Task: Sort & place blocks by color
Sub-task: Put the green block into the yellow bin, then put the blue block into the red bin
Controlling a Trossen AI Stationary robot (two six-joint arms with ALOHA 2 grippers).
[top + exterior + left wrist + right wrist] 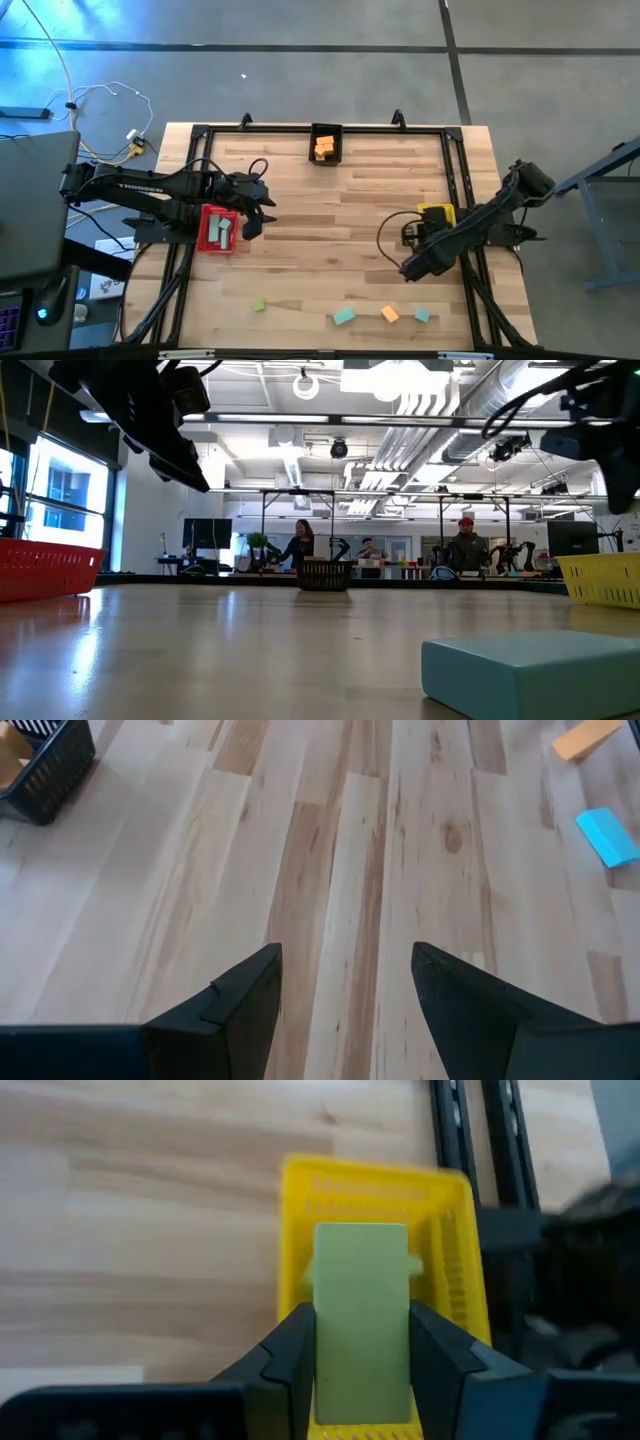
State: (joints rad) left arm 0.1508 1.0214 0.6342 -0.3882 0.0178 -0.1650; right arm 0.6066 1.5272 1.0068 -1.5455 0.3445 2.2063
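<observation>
Holding a green block (361,1320) by its flat sides over the yellow bin (296,1210), my right hand (362,1342) is clamped; block seems light, rigid. Left hand (345,985) gapes empty.

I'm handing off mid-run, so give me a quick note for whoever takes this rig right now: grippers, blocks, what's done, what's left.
Right gripper: shut on a yellow-green block, over the yellow bin.
Left gripper: open, empty, beside the red bin.
Done: orange blocks in the black bin; teal blocks in the red bin.
Left: drop the held block; sort four loose blocks along the near edge: yellow-green, teal, orange, teal.
</observation>
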